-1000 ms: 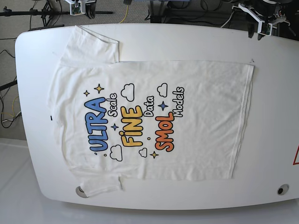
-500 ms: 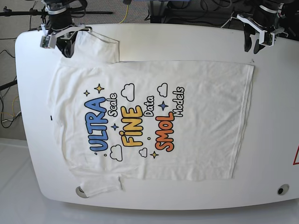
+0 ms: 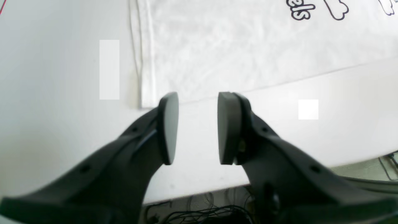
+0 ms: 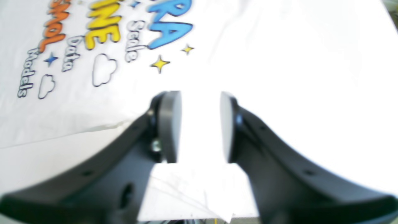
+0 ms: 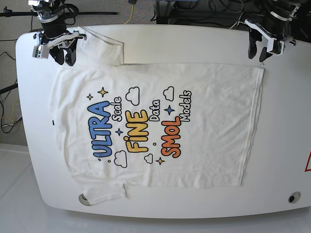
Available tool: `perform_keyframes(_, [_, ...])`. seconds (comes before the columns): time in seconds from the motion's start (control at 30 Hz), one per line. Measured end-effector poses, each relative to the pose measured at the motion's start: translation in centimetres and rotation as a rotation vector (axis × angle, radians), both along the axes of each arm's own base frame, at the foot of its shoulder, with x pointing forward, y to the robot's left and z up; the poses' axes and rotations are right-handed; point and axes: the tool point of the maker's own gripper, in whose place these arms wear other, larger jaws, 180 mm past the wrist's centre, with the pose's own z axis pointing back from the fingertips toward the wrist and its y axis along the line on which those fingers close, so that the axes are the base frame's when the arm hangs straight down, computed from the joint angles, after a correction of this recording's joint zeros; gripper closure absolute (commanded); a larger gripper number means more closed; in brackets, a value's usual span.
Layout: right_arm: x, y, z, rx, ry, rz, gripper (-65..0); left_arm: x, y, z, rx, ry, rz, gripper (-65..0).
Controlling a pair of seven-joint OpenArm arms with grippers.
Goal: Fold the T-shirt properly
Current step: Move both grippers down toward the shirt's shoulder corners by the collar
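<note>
The white T-shirt (image 5: 155, 121) lies flat on the table with its print up, collar side toward the base view's left and hem toward its right. My right gripper (image 5: 64, 59) hovers open at the far left, by the upper sleeve (image 5: 99, 48). In the right wrist view the right gripper (image 4: 200, 99) has nothing between its pads, and the T-shirt (image 4: 217, 62) lies beneath. My left gripper (image 5: 256, 54) stands open just beyond the hem's far corner. In the left wrist view the left gripper (image 3: 198, 102) is empty, with the T-shirt (image 3: 217, 46) just ahead.
The white table (image 5: 291, 121) has rounded corners, with round holes at the near right (image 5: 293, 197) and near left (image 5: 84, 199). A red mark (image 5: 307, 162) sits at its right edge. Cables and stands lie beyond the far edge.
Both arms have moved level toward the shirt's far corners. The right gripper's jaws have spread apart and it has shifted slightly left. The shirt has not moved.
</note>
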Motion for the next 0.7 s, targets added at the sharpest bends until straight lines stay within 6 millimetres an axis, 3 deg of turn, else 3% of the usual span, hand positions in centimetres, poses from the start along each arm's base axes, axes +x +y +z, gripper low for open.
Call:
perform_keyframes(0.23, [-0.4, -1.3, -1.3, -0.035, 0.044, -0.002, -30.3, 1.1, 0.6, -0.1, 0.017, -0.010, 0.019, -21.6])
perform_keyframes(0.43, [0.3, -2.2, -0.9, -0.035, 0.021, -0.007, -30.1, 1.2, 1.1, -0.6, 0.062, 0.007, 0.018, -23.5])
perform_keyframes(0.57, [0.9, -3.5, -0.2, -0.056, 0.000, -0.036, -29.0, 1.1, 1.1, -0.7, 0.063, 0.007, 0.017, -26.2])
perform_keyframes(0.7, [0.4, -5.5, -0.3, -0.109, 0.062, -0.062, -28.2, 1.0, 0.9, -0.5, 0.051, -0.002, 0.014, -24.8])
